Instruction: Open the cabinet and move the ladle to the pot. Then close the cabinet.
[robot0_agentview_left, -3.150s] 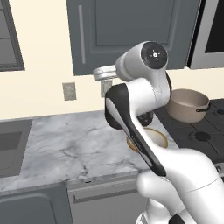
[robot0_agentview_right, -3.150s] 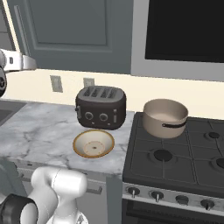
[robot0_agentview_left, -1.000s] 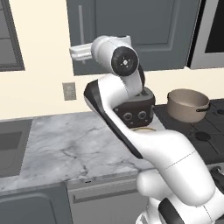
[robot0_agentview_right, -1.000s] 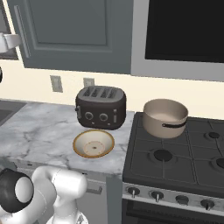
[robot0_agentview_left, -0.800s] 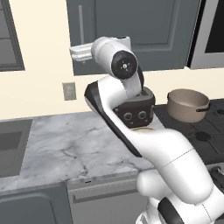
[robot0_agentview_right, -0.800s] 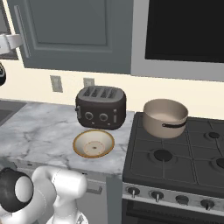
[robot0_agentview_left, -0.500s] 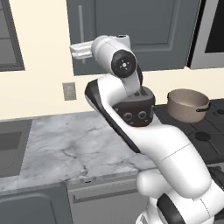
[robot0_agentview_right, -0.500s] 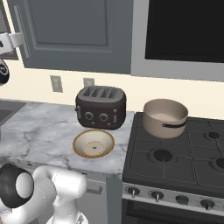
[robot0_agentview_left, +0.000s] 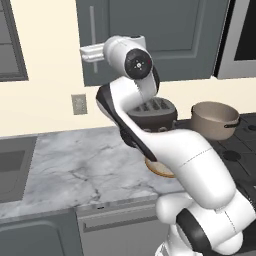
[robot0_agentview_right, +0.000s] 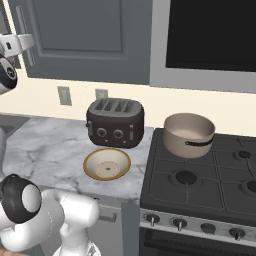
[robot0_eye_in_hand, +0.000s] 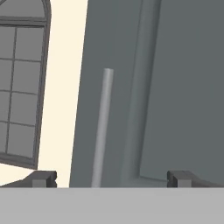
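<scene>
Task barely begun. The cabinet (robot0_agentview_left: 150, 40) door is shut, its panel flush, so opening, moving the ladle, and closing are all left to do. The ladle is presumably inside, judging from the task.

Gripper (robot0_eye_in_hand: 111, 178): jaws spread wide, the two fingertips (robot0_eye_in_hand: 43, 178) far apart at the bottom of the hand view, nothing between them touching either pad. The handle (robot0_eye_in_hand: 101, 131), a long silver bar, lies ahead of the gripper, between the two tips but nearer the left-hand one in that view. It seems to be a short way in front, not yet inside the jaws; the depth is hard to judge from this angle.

From the left base view the hand is raised to the height of the bar's lower end, pointing at the door's left edge. The window (robot0_eye_in_hand: 22, 83) lies off to the left of the gripper across a strip of cream wall.

The pot (robot0_agentview_right: 189, 134) sits on the stove (robot0_agentview_right: 200, 185), far below and to the right of the gripper, open and empty as far as can be seen. A toaster (robot0_agentview_right: 116, 122) and a bowl (robot0_agentview_right: 106, 163) stand on the counter (robot0_agentview_left: 75, 165) beside it.

Next, in my judgement: advance until the bar is between the pads, close, pull.
</scene>
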